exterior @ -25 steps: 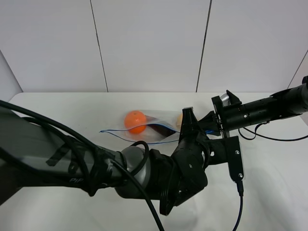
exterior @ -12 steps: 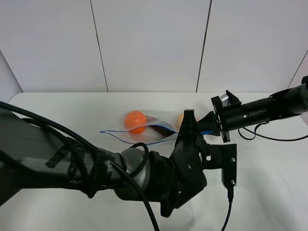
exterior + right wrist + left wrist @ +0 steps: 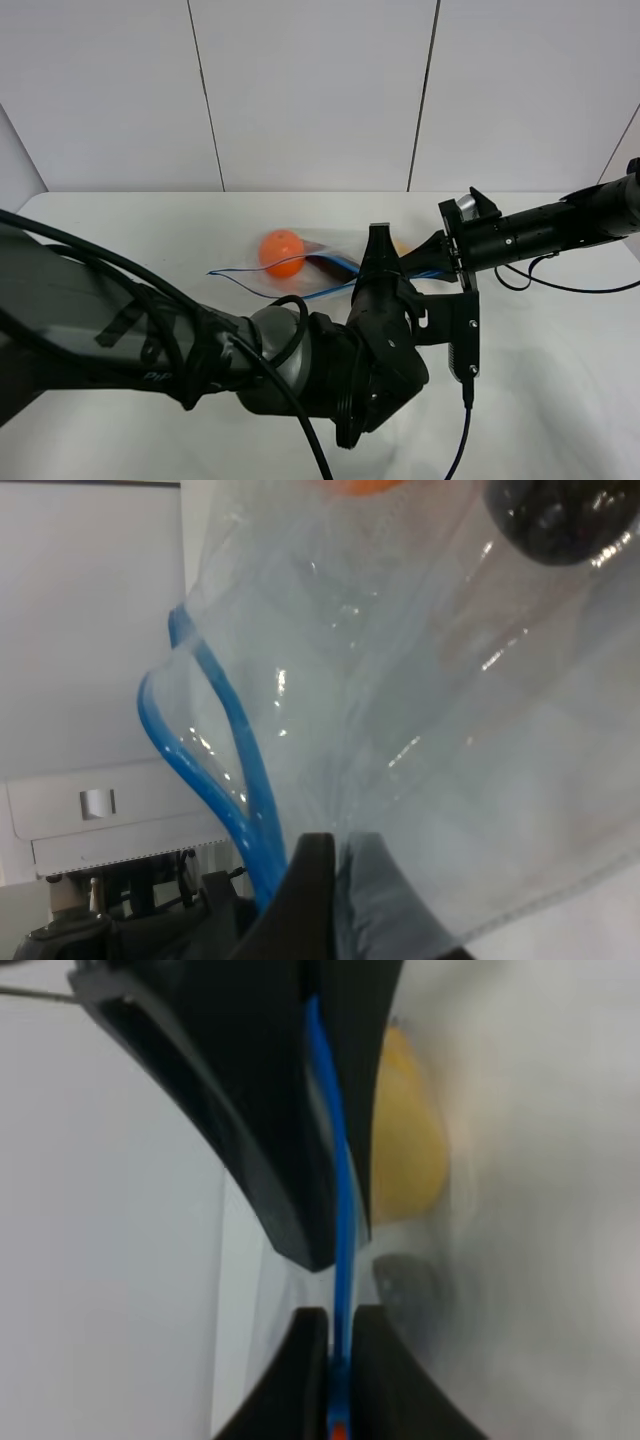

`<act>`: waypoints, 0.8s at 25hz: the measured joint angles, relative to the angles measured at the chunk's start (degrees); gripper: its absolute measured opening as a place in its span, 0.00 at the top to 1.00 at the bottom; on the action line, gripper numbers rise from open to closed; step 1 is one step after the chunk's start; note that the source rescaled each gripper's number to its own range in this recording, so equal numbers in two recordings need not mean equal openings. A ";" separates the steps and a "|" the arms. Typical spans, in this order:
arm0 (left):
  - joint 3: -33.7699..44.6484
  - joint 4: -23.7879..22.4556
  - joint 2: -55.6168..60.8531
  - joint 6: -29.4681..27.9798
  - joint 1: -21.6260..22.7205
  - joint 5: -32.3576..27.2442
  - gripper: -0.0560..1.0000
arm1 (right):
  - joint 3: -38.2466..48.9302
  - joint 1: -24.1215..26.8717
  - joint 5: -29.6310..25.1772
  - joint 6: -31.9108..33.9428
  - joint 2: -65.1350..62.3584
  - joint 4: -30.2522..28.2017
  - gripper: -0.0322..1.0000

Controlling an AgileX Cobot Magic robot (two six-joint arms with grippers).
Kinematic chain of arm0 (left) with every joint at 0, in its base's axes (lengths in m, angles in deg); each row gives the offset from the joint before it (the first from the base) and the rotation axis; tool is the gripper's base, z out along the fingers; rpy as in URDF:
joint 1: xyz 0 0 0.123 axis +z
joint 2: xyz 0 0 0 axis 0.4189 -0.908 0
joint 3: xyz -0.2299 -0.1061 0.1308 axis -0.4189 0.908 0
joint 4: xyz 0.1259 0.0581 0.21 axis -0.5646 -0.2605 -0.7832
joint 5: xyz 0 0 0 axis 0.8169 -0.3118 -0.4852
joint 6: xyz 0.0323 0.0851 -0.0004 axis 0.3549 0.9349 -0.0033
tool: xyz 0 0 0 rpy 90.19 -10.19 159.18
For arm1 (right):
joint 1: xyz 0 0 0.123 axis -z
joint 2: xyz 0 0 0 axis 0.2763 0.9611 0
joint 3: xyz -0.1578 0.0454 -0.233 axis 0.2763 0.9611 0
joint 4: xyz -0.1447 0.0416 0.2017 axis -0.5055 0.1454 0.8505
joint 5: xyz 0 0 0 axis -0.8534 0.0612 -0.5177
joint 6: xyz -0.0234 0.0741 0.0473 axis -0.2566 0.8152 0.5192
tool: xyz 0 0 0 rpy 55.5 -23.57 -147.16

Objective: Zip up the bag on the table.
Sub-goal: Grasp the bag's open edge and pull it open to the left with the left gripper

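A clear crinkly plastic zip bag (image 3: 314, 252) lies near the middle of the plain white matte tabletop (image 3: 150, 230). A round orange fruit (image 3: 281, 252) sits at its 9 o'clock end, and both grippers meet at its 3 o'clock end. The blue zipper strip (image 3: 343, 1210) runs along the bag's 6 o'clock edge. The left gripper (image 3: 340, 1325), on a black arm reaching in from 7 o'clock, is pinched tight on that strip, its two dark fingers pressed against either side of the blue line. Just beyond it along the same strip, the right gripper (image 3: 340, 855), on an arm coming in from 3 o'clock, is likewise clamped on the bag's zipper edge. In the right wrist view the two blue tracks stand apart past the grip, so the mouth gapes toward 9 o'clock. A yellow fruit (image 3: 405, 1140) shows through the plastic beside the grippers, and a dark purple fruit (image 3: 560, 520) lies deeper inside.
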 joint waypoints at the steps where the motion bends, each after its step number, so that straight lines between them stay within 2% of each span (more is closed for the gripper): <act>1: 0.00 0.71 0.00 0.31 0.02 -0.07 0.94 | 0.00 0.00 0.00 0.00 0.00 -0.05 0.97; 5: 0.00 2.76 0.00 2.11 1.24 -0.44 0.94 | 0.00 0.00 0.05 0.00 0.00 -0.05 0.97; 15: 0.15 3.37 0.06 4.07 3.51 -2.60 0.94 | 0.00 0.00 0.05 -0.12 0.00 0.66 0.97; 20: 3.69 3.32 3.07 4.67 5.01 -2.47 0.94 | 0.00 0.59 -0.18 -0.17 0.00 0.61 0.97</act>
